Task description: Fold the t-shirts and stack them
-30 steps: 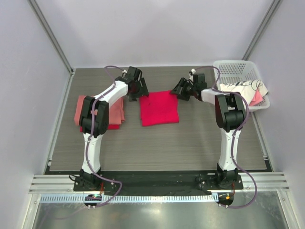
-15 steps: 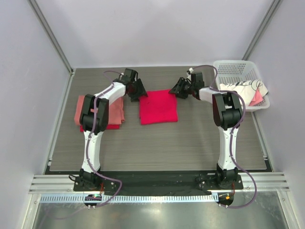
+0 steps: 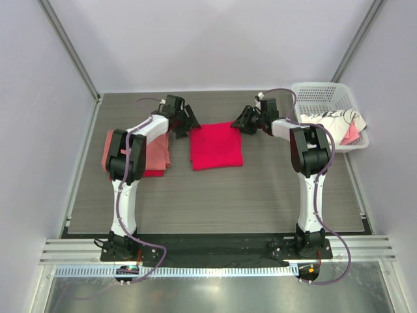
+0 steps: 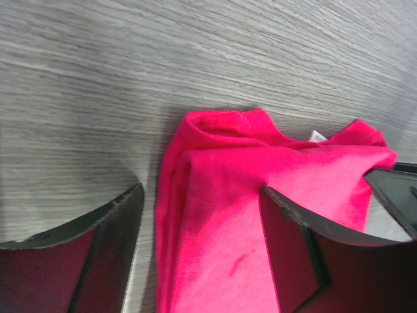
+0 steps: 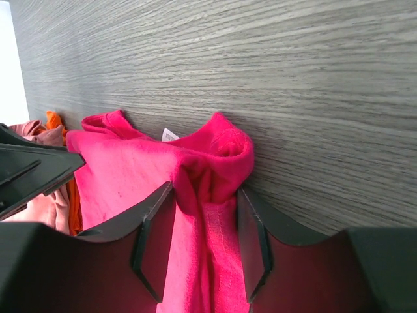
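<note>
Notice, your crimson shirt (image 3: 217, 146) lies folded square on the table (image 3: 260, 192), upper middle of the top view; your right tool (image 5: 203, 189) is closing on one bunched corner, and your left tool (image 4: 201, 195) is spread astride another.

You have no readable text here. The small white label (image 4: 317, 135) on the crimson t-shirt (image 4: 260, 215), toward three o'clock in your left wrist view, seems too small to read. The white shirt (image 3: 326, 119) in the basket (image 3: 316, 85), at two o'clock from above, carries a dark print with no legible letters.
</note>
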Robot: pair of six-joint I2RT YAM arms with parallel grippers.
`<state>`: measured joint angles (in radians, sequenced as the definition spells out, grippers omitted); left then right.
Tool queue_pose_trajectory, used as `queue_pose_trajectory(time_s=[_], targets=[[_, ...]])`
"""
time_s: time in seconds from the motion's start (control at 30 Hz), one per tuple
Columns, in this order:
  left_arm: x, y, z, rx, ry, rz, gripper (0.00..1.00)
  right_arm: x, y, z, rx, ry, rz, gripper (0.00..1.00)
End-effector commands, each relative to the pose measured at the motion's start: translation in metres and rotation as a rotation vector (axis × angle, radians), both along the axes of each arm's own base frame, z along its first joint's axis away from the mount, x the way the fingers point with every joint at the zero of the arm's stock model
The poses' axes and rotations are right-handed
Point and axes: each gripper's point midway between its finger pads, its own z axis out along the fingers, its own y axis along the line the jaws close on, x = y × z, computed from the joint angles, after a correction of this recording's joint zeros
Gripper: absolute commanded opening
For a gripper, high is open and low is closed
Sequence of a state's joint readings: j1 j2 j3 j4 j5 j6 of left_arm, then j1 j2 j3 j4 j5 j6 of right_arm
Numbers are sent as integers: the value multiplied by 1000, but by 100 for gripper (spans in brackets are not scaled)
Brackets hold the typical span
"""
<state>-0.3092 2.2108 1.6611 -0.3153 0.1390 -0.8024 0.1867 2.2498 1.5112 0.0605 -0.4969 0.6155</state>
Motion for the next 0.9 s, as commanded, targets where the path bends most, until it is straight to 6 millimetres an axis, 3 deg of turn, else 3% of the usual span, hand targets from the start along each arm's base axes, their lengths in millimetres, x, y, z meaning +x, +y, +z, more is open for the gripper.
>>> queue_pose_trajectory(time_s=[0.0, 0.23, 0.37, 0.47, 0.6, 0.67, 0.7, 0.77, 0.8, 0.83, 0.87], targets=[[-2, 9, -20, 48, 26, -15, 71, -16, -5, -38, -64, 108, -10, 47], [1, 2, -36, 48, 54, -60, 50, -18, -3, -39, -62, 110, -4, 45], [6, -6, -35, 29, 43, -73, 21, -14, 4, -35, -55, 98, 6, 36], [14, -9, -27, 25, 3, -68, 4, -7, 7, -29, -47, 82, 4, 23], [20, -12, -14, 11, -47, -74, 0, -9, 16, -8, -48, 38, 18, 3], [16, -13, -1, -4, -82, -88, 0, -20, 23, -2, -51, 6, 27, 1], [16, -14, 7, -14, -113, -91, 0, -22, 26, 19, -45, -38, 32, 1], [1, -10, 22, -20, -131, -100, 0, -36, 31, 20, -41, -46, 41, 1], [-4, -9, 28, -20, -145, -104, 0, -40, 34, 40, -21, -77, 42, 1], [-17, -4, 22, -10, -120, -104, 0, -46, 38, 46, -9, -85, 54, 1], [-22, 0, 49, -12, -166, -91, 0, -59, 43, 45, -8, -82, 70, 1]])
